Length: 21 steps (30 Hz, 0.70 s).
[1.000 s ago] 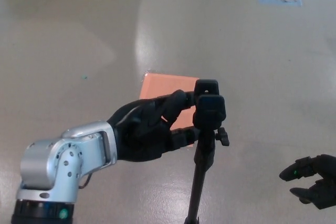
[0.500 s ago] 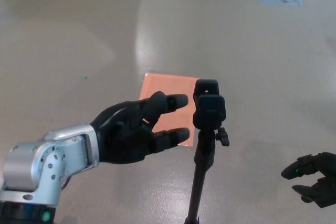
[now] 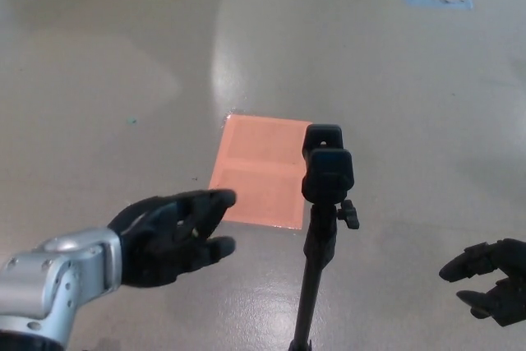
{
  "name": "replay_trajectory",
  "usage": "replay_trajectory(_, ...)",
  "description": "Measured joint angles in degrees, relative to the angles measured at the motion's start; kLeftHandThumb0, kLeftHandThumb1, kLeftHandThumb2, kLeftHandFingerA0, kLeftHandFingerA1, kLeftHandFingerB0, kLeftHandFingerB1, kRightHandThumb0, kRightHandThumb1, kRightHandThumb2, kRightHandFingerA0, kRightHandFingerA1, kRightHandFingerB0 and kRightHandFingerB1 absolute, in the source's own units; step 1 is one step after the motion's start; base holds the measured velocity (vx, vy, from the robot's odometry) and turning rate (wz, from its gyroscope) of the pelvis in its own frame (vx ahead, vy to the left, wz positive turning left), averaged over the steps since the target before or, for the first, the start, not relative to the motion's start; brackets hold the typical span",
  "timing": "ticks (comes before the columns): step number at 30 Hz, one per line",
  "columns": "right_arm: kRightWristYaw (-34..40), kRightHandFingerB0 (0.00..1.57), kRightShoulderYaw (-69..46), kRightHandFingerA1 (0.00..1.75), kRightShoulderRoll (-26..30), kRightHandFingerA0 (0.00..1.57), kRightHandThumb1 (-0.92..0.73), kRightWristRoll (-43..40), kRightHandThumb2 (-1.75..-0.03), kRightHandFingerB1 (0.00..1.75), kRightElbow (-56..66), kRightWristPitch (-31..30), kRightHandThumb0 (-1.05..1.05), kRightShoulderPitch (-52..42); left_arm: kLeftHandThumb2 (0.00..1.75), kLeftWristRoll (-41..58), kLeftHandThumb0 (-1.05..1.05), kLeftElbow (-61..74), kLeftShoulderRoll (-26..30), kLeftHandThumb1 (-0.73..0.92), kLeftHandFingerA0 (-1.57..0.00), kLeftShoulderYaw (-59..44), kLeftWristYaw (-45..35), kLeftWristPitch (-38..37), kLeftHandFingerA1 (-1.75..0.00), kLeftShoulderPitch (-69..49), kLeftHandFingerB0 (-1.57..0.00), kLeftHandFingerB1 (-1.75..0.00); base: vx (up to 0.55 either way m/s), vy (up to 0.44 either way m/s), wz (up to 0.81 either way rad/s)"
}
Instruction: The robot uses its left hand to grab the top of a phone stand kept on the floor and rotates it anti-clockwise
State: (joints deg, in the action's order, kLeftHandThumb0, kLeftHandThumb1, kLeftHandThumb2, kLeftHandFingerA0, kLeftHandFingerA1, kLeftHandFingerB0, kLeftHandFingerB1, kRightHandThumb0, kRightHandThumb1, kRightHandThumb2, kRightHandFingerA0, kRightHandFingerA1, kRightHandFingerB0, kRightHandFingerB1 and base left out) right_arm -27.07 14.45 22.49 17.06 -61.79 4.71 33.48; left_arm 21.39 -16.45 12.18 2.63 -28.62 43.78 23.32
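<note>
My left hand hangs with fingers apart, holding nothing, left of the stand upright on the floor; it looks light, stiff and tippy, so I'd clasp its clamp head; my right hand idles, loosely spread.

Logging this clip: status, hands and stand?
Left hand open, clear of phone stand. Right hand open, idle. Stand upright, nothing in the way.

Bright, even overhead light; soft glare on floor; pic slightly soft.
</note>
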Motion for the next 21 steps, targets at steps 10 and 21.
replay_trajectory(10,0.00,0.40,0.07,0.37,-0.04,0.47,-0.75,0.08,-0.62,0.35,-0.01,0.00,-0.46,0.00,0.90,-4.97,0.08,-6.42,2.06,0.42,-0.10,2.90,3.73,-6.99,-0.47,-3.40,-0.02,-0.43,0.00,0.000,0.00)
replay_trajectory(21,0.00,0.39,0.15,0.38,-0.18,0.47,-0.75,0.25,-0.62,0.35,-0.04,0.00,-0.47,-0.01,0.90,-12.75,-0.01,-15.69,6.96,0.44,-0.18,12.14,10.35,-14.14,-0.51,-4.16,-0.13,-0.47,0.00,0.000,0.00)
